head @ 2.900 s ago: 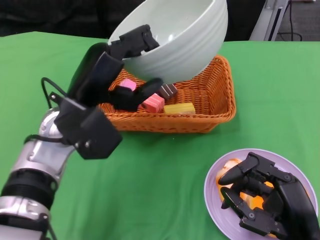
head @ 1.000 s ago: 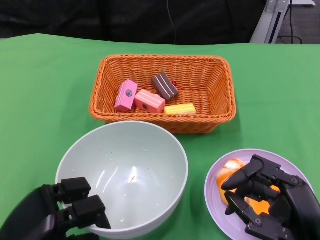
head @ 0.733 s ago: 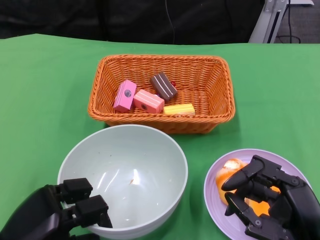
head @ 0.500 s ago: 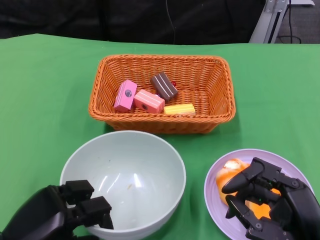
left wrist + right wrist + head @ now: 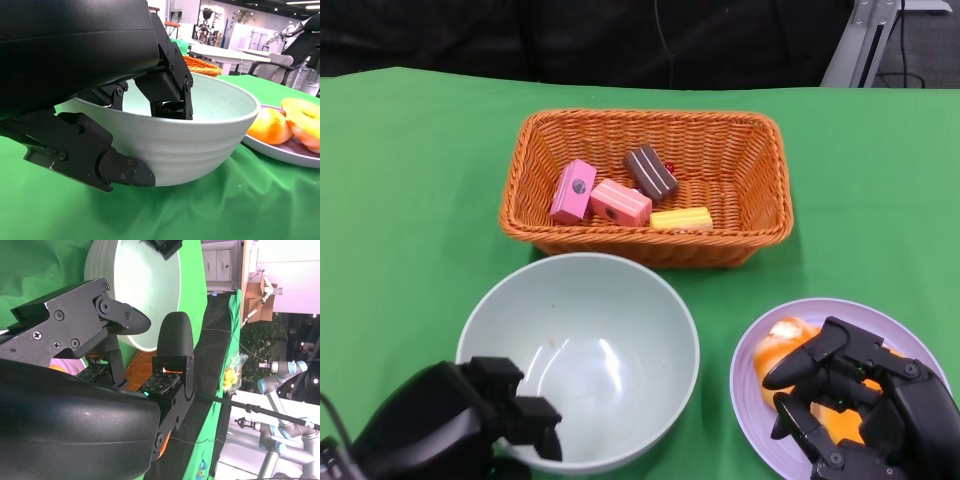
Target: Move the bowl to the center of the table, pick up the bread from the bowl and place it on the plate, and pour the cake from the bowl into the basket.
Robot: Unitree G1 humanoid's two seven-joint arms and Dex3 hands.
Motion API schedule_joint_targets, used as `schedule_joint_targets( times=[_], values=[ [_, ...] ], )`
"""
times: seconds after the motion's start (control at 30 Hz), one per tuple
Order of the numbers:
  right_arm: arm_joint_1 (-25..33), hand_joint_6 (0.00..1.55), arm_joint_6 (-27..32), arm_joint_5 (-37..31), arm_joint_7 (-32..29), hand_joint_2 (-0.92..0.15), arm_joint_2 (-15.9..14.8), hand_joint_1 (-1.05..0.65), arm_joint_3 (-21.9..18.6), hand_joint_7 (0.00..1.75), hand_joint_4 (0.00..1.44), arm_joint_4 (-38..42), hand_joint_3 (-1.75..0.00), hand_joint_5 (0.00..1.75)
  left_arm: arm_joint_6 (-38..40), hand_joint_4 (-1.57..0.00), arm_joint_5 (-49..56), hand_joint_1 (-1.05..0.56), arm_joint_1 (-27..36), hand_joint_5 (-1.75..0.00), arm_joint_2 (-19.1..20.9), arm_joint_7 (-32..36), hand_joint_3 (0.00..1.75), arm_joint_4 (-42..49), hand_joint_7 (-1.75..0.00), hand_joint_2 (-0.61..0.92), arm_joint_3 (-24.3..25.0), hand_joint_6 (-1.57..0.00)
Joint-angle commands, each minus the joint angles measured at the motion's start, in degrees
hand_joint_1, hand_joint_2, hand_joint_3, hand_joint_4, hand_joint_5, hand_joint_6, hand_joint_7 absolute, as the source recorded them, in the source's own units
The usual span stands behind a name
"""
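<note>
The left hand grips the pale green bowl at its 7 o'clock rim, fingers hooked inside and thumb under the outer wall; the bowl sits upright on the green table, and nothing shows inside it. At 12 o'clock from the bowl stands the orange basket, holding the cake pieces. At the bowl's 3 o'clock lies the purple plate with the bread; the right hand rests over it, fingers slightly apart, holding nothing.
</note>
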Motion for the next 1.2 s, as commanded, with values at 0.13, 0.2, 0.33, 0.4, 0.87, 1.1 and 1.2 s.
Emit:
schedule_joint_targets(
  times=[0.13,0.2,0.33,0.4,0.87,1.1,1.2],
  values=[
    [0.1,0.66,-0.3,-0.3,-0.6,-0.63,-0.3,-0.04,-0.1,1.20,0.71,-0.2,-0.85,1.48,2.7,-0.69,1.7,-0.12,-3.5,-1.53,-0.5,-0.1,0.25,3.4,-0.99,0.92,-3.0,-0.81],
    [0.1,0.66,-0.3,-0.7,-0.8,-0.63,-0.3,-0.05,-0.1,1.20,0.72,-0.3,-0.85,1.48,3.0,-0.69,1.8,-0.13,-4.3,-1.54,-0.7,0.2,0.25,4.3,-0.98,0.92,-3.8,-0.81],
    [-0.1,0.66,-0.8,0.0,-0.4,-0.62,-0.2,-0.06,-0.1,1.20,0.70,0.2,-0.85,1.48,5.3,-0.68,2.4,-0.12,-5.7,-1.52,-1.3,-0.1,0.25,5.7,-0.88,0.92,-5.3,-0.85],
    [-0.1,0.66,-0.9,-0.2,-0.6,-0.62,-0.1,-0.07,-0.1,1.20,0.70,0.2,-0.84,1.48,6.8,-0.72,2.7,-0.14,-6.1,-1.34,-1.2,-0.6,0.23,5.6,-0.67,0.92,-5.9,-0.91],
    [-0.5,0.67,-1.2,-0.1,-0.9,-0.61,0.2,-0.06,-0.2,1.20,0.72,0.9,-0.85,1.48,12.6,-0.41,-14.8,-0.98,0.4,0.00,5.3,-25.1,0.25,-10.8,0.00,0.92,-2.4,-0.40],
    [-0.4,0.67,-1.3,-0.7,-0.9,-0.62,-0.1,-0.07,-0.2,1.19,0.72,1.1,-0.84,1.48,7.5,-0.30,-29.5,-1.05,1.4,0.00,3.2,-30.7,0.33,-8.0,0.00,0.92,-1.0,-0.32],
    [-0.4,0.67,-1.2,-0.5,-0.8,-0.62,-0.1,-0.06,-0.2,1.19,0.72,1.1,-0.85,1.48,8.3,-0.28,-39.3,-1.05,2.6,0.00,2.0,-36.1,0.35,-8.3,0.00,0.92,-0.6,-0.30]
  ],
)
